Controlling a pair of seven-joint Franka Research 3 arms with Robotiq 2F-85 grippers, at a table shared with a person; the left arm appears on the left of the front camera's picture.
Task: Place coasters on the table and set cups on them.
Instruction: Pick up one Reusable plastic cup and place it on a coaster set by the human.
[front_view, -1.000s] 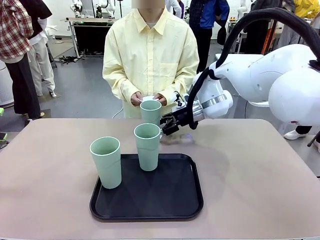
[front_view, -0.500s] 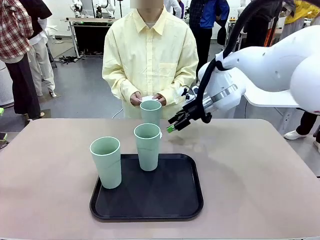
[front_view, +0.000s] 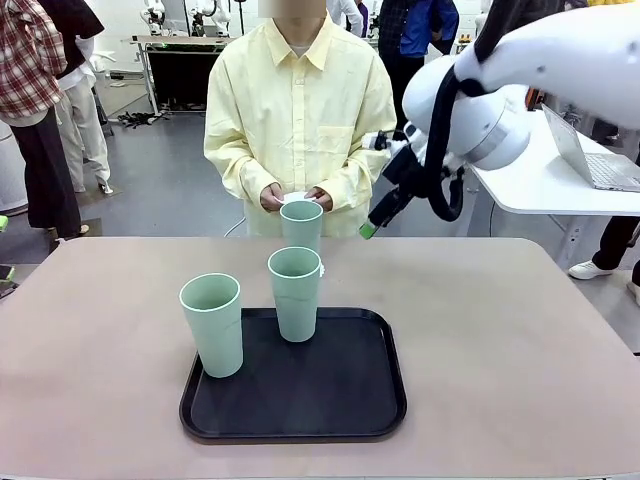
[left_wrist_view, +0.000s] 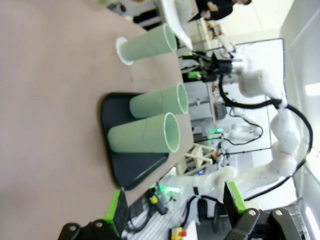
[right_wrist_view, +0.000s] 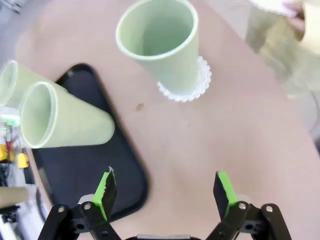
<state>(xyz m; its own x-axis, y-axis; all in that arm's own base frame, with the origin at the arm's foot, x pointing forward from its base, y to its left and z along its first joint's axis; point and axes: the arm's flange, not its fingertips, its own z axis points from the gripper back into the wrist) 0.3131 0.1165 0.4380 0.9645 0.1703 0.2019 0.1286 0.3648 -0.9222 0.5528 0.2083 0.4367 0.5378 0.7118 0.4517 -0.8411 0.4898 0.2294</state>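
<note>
**Right wrist view: open, empty gripper above a table with one cup set on its coaster**

One cup is placed and two wait on the tray, so the step in hand is probably fetching the next one. To do it well, wait until a coaster is laid, then come in from the side and close around the cup's middle. Keep the fingers clear of its neighbour and lift straight up over the tray's lip. Carry it upright and lower it centred on the disc without nudging the disc.

Nearest is the right gripper (right_wrist_view: 165, 182), its two green-padded fingers spread wide with nothing between them, hanging clear above the table (right_wrist_view: 235, 135). At about ten o'clock from it lies the black tray (right_wrist_view: 75, 170), with two cups (right_wrist_view: 65, 122) close together on it. At twelve o'clock, farther off, the far cup (right_wrist_view: 165, 45) stands on a scalloped white coaster (right_wrist_view: 201, 82) whose edge shows around the base. Beyond that, at one o'clock, a person's hand (right_wrist_view: 300, 12) holds something thin and white, perhaps more coasters; it is too cropped to tell.

In the left wrist view the left gripper (left_wrist_view: 172, 200) is likewise spread wide and empty, well apart from the cups
</note>
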